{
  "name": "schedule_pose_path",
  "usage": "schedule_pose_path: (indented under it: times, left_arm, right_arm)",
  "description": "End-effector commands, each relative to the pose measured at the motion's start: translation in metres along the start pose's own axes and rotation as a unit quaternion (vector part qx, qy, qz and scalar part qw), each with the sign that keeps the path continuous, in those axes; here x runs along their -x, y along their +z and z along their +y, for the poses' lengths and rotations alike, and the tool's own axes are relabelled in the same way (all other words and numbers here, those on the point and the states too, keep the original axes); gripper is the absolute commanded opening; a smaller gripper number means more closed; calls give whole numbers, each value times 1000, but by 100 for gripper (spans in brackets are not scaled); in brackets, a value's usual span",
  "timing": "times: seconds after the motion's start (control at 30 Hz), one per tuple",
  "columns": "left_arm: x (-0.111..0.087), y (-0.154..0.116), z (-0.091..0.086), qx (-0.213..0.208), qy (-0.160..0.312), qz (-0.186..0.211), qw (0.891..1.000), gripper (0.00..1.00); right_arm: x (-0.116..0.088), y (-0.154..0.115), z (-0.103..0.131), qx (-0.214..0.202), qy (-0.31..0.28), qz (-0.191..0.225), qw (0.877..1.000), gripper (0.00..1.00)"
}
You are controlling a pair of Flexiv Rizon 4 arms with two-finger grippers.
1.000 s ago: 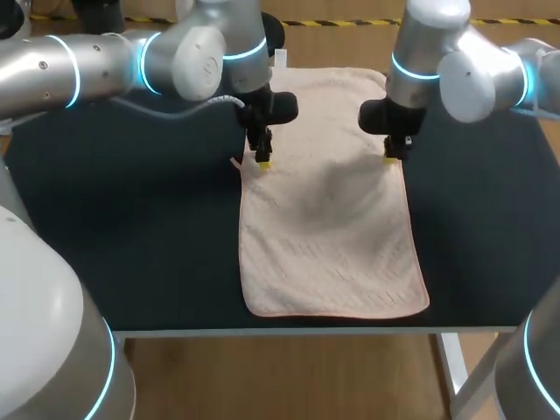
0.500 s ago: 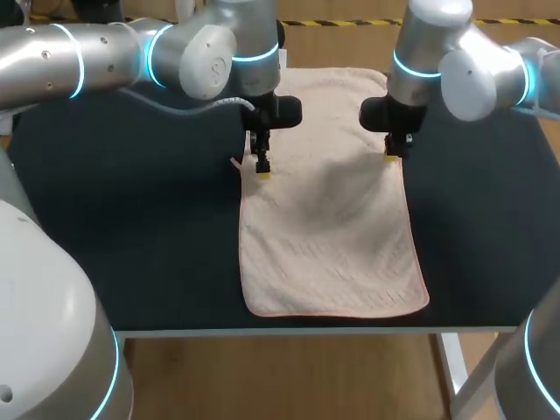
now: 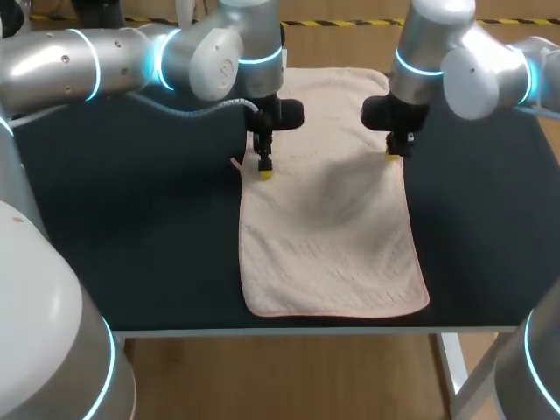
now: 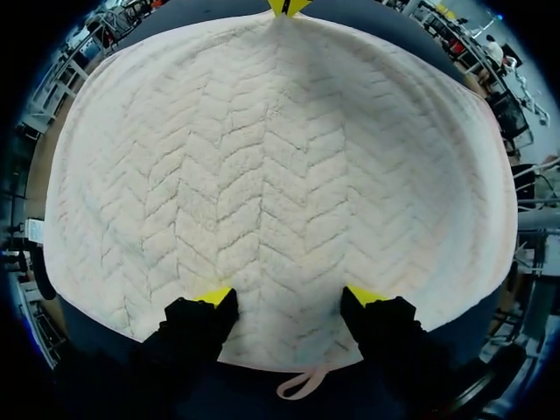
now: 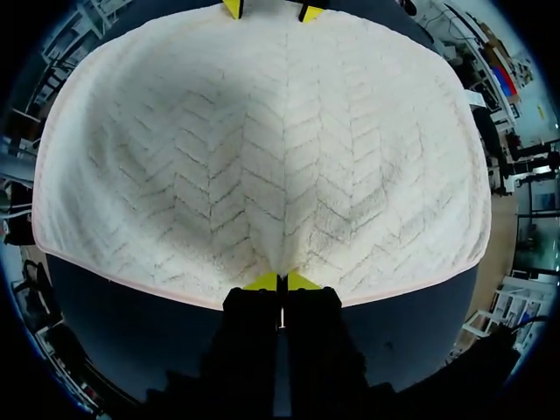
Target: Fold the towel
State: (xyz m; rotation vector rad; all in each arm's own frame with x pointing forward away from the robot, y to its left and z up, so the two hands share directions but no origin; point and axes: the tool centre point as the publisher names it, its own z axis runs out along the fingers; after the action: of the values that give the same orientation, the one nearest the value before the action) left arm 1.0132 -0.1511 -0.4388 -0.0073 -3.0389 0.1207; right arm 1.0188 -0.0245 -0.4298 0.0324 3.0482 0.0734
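A pale pink towel (image 3: 332, 236) lies flat and lengthwise on the black table (image 3: 131, 236). My left gripper (image 3: 264, 171) is at the towel's left edge, near its middle. In the left wrist view this gripper (image 4: 287, 297) is open, its yellow fingertips (image 4: 214, 297) spread apart on the cloth just inside the hem, and a small hanging loop (image 4: 302, 383) pokes out under it. My right gripper (image 3: 393, 154) is at the opposite edge. Seen from its own wrist, the right gripper (image 5: 282, 282) is shut on the towel's hem (image 5: 175, 293), and a crease runs from the pinch. Across the towel (image 5: 262, 157), the left gripper (image 5: 271, 10) shows.
Bare black table flanks the towel on both sides. The table's front edge (image 3: 315, 331) runs just below the towel's near end. The towel's far end reaches close to the back edge.
My left gripper's fingers have spread apart and let go of the towel's left edge. Its arm has shifted slightly. The right arm has stayed put.
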Motion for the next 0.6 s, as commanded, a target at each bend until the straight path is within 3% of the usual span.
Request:
schedule_pose_path:
  times: [0.03, 0.6]
  left_arm:
    - [3, 7, -3, -5, 5, -1, 1000, 0]
    - [-11, -12, -5, -15, 17, -26, 999, 0]
  right_arm:
    - [1, -2, -1, -1, 0, 2, 1000, 0]
    - [-7, -7, 0, 4, 2, -2, 1000, 0]
